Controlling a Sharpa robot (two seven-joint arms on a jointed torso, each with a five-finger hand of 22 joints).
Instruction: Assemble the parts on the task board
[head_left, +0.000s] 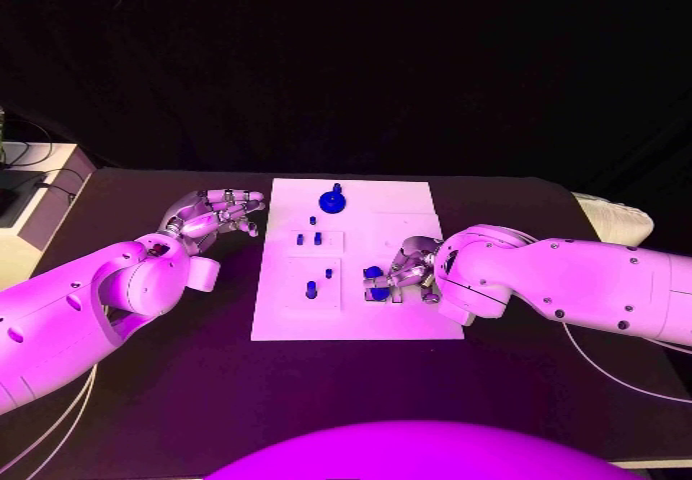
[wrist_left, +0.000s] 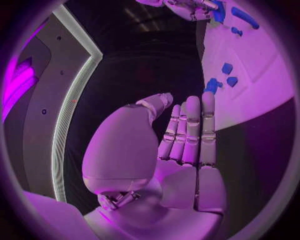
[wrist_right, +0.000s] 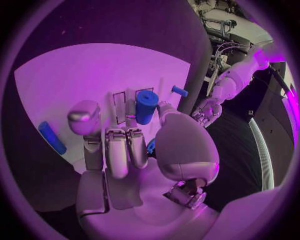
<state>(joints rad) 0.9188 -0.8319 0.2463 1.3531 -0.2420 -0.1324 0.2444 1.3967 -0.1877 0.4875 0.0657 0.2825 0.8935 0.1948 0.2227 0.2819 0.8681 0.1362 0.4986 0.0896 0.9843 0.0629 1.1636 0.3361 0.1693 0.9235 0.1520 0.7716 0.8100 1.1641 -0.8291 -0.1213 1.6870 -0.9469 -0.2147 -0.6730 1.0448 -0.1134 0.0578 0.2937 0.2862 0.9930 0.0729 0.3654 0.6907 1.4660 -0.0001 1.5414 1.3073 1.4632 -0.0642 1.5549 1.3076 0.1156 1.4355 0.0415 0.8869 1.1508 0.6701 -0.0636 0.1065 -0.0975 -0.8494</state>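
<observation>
From the head view, the right hand (head_left: 408, 270) sits low over the right side of the task board (head_left: 361, 310), near its front edge, fingers curled on a small blue part (head_left: 374, 272). It should go slow and keep the part straight over its hole. The left hand (head_left: 219, 215) waits just off the board's left edge above the tabletop (head_left: 173, 400), holding nothing. A round blue knob (head_left: 332, 200) stands near the board's far edge.

From the left wrist, its fingers (wrist_left: 190, 130) are straight and side by side.

From the right wrist, a blue cylinder (wrist_right: 146, 106) sits at the fingertips (wrist_right: 119, 137); it looks pinched.
</observation>
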